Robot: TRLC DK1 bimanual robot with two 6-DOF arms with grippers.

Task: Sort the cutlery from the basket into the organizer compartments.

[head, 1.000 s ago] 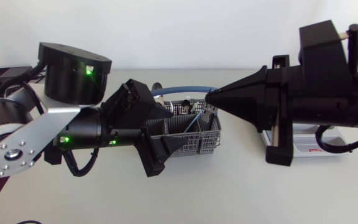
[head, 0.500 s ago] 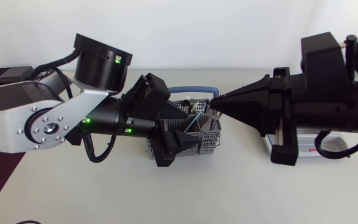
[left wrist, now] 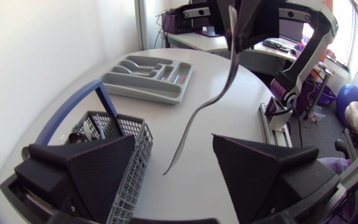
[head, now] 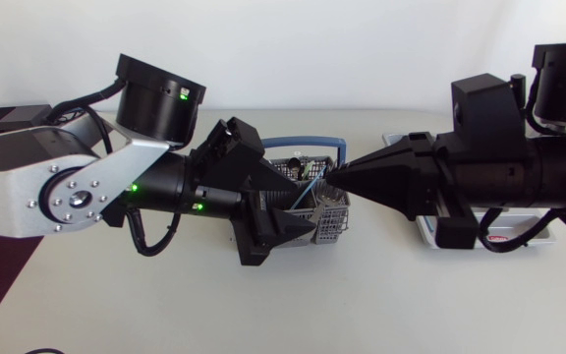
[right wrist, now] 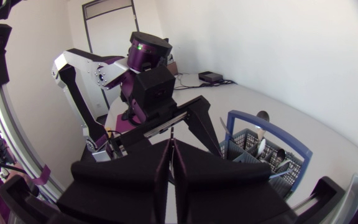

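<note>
My right gripper [head: 337,184] is shut on a slim, curved metal piece of cutlery [left wrist: 219,93]; I cannot tell which kind. It hangs from the right gripper [left wrist: 241,18], and its lower end dangles between the fingers of my left gripper [left wrist: 174,138] without touching them. The left gripper [head: 306,206] stands open over the grey basket [head: 334,224] with its blue handle [head: 298,141]. Several more utensils stand in the basket [right wrist: 253,146]. The grey organizer [left wrist: 148,78] lies farther along the table; in the head view the organizer [head: 519,236] is mostly hidden under my right arm.
A black box [head: 8,118] sits at the table's far left edge. The rounded table edge [left wrist: 260,93] runs behind the hanging cutlery. My two arms meet over the basket and hide most of it from above.
The left arm shifted slightly right, keeping its open gripper over the basket. The right gripper, still shut on the cutlery, shifted slightly nearer the table's front, toward the left gripper.
</note>
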